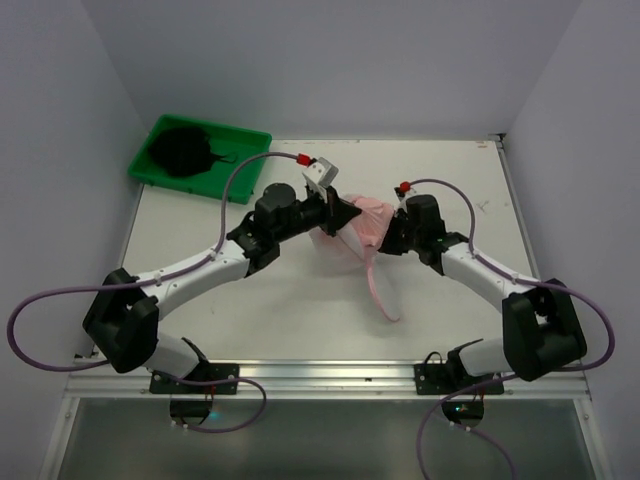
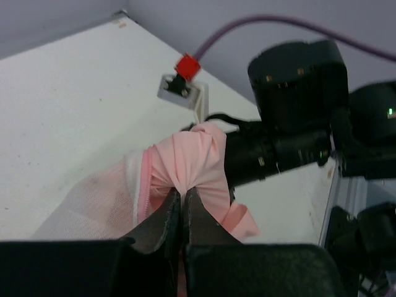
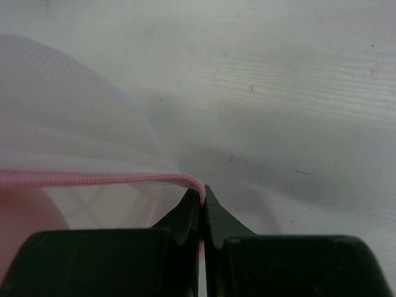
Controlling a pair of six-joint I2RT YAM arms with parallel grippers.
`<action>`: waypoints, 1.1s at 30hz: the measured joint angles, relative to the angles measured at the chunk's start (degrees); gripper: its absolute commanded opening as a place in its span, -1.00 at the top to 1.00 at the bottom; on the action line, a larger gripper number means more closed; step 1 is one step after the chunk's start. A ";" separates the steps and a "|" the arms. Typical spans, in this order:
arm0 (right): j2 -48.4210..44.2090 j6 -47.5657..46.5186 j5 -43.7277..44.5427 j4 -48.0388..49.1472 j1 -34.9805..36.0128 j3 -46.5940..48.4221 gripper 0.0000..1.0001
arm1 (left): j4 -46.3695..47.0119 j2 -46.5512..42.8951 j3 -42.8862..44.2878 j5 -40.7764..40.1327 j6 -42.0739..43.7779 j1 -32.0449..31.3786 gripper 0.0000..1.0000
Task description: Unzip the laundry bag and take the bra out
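The laundry bag (image 1: 332, 248) of white mesh lies mid-table, open, with the pink bra (image 1: 366, 218) bulging out of it and its pink-rimmed mesh flap hanging toward the front. My left gripper (image 1: 346, 213) is shut on the bra's pink fabric (image 2: 185, 158); in the left wrist view the tips (image 2: 183, 192) pinch a gathered fold beside the bag's pink zipper rim (image 2: 145, 185) and mesh (image 2: 93, 198). My right gripper (image 1: 393, 236) is shut on the zipper rim (image 3: 111, 179) at its tips (image 3: 202, 192), with mesh (image 3: 74, 124) to the left.
A green tray (image 1: 233, 172) holding a dark garment (image 1: 182, 150) stands at the back left corner. Walls enclose the table on three sides. The right arm's black wrist (image 2: 291, 117) sits close in front of my left gripper.
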 measured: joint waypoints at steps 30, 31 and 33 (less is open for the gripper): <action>-3.08 2.27 9.05 -7.63 1.36 -3.67 1.00 | 13.38 -14.23 1.55 -24.41 -24.06 10.45 1.00; -3.08 2.27 9.42 -8.02 1.36 -3.67 1.00 | 11.85 -14.08 3.23 -24.55 -23.15 11.02 1.00; -3.15 2.27 10.23 -8.66 1.38 -3.67 1.00 | 8.63 -13.05 6.99 -24.90 -21.33 12.70 1.00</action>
